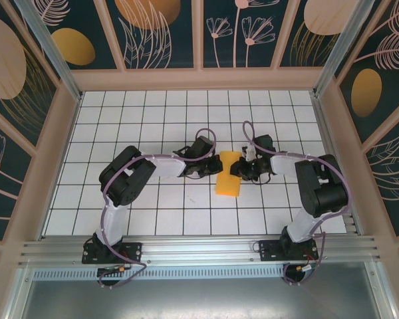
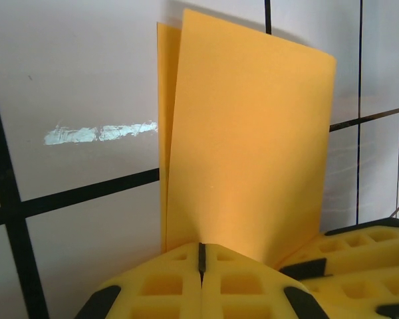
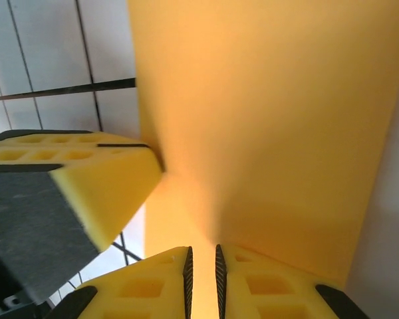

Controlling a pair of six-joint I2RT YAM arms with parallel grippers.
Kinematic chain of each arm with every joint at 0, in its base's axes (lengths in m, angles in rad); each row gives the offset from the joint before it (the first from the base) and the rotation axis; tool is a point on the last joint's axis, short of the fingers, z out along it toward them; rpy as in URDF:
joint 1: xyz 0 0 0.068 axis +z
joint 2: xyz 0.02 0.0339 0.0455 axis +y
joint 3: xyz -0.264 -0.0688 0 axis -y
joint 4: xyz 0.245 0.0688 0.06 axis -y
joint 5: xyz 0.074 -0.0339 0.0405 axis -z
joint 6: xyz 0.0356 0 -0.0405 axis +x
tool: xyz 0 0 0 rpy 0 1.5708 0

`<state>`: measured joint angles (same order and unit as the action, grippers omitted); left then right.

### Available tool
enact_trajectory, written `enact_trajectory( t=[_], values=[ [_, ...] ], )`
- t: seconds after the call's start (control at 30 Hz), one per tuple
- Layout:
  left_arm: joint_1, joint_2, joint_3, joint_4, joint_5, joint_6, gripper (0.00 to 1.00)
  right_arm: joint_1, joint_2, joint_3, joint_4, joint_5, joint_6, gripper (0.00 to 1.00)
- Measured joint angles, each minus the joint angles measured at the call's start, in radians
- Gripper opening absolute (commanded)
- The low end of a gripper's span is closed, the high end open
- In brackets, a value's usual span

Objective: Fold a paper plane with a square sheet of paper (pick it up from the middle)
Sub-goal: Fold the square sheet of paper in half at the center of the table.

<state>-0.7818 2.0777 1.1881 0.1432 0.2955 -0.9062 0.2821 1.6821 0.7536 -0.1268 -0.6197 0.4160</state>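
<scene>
The square sheet of paper (image 1: 228,174) is orange-yellow and folded over on itself, lying on the tiled floor between the two grippers. My left gripper (image 1: 209,167) is shut on its left edge; in the left wrist view the pads (image 2: 201,256) meet on the paper (image 2: 246,146). My right gripper (image 1: 243,169) is over the right part of the sheet. In the right wrist view its jaws (image 3: 202,266) stand a thin slit apart with the paper (image 3: 266,119) showing between them. The left gripper's yellow finger (image 3: 86,179) presses the sheet from the left. A paper plane is out of view.
The white tiled floor (image 1: 186,119) with black grid lines is walled in by a wooden frame (image 1: 199,80). A metal rail (image 1: 199,252) carries both arm bases at the near edge. A scuff mark (image 2: 100,133) lies on a tile left of the paper.
</scene>
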Motion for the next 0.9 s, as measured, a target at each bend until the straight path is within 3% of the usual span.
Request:
enact_trajectory(
  t=[0.37,0.7,0.9],
  values=[
    [0.000,0.005,0.009,-0.010,0.003,0.004,0.00,-0.014,0.006,-0.023,0.038,-0.019,-0.014,0.25],
    [0.000,0.007,0.014,-0.014,0.003,0.008,0.00,-0.022,-0.132,-0.071,0.026,-0.055,-0.016,0.24],
    [0.000,0.009,0.017,-0.014,0.004,0.012,0.00,-0.022,-0.113,-0.146,0.037,-0.056,-0.014,0.24]
  ],
)
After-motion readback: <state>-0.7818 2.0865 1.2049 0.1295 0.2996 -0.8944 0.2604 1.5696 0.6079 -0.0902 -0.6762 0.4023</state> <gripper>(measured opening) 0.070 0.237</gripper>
